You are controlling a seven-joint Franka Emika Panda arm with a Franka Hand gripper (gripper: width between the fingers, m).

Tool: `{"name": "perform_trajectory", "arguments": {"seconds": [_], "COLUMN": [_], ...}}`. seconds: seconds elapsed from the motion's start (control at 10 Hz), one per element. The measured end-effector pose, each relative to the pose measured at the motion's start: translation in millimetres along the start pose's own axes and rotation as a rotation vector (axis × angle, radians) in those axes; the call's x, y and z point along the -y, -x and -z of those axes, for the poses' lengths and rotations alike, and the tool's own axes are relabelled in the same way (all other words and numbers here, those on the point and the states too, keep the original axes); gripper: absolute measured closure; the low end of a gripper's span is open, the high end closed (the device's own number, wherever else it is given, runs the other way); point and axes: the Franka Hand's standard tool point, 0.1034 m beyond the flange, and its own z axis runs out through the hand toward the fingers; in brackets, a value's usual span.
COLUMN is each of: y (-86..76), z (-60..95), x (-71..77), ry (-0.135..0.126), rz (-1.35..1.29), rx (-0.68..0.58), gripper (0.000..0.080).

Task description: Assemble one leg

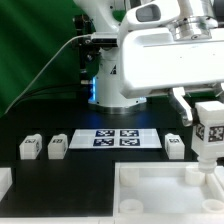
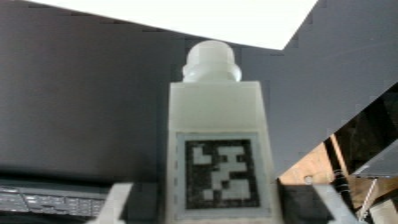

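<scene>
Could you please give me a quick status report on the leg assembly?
End effector shut on the leg, upright. Leg over a corner of the square piece; seating unclear. Three other legs aside on the table, none in the way.

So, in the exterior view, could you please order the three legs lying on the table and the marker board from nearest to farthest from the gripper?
1. Lone leg, exterior view's right, beside the gripper holding a fourth leg.
2. Marker board, table centre.
3. Inner leg of the pair, exterior view's left.
4. Outer leg, farthest left.
</scene>
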Motion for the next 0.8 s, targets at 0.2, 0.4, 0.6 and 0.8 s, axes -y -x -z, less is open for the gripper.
{"name": "perform_trajectory", "arguments": {"seconds": [0.2, 0.4, 0.6, 0.8], "y": [11.8, 22.2, 24.5, 25.1], "z": [-13.6, -23.7, -25.2, -26.2], "x": [15.8, 19.1, 16.7, 10.0], "ry": [-0.018, -0.022, -0.020, -0.015], "rz": [-0.005, -0.004, -0.004, -0.005], "rx": [0.018, 0.019, 0.023, 0.023], "gripper": [0.0508, 0.0508, 0.0508, 0.0508]}}
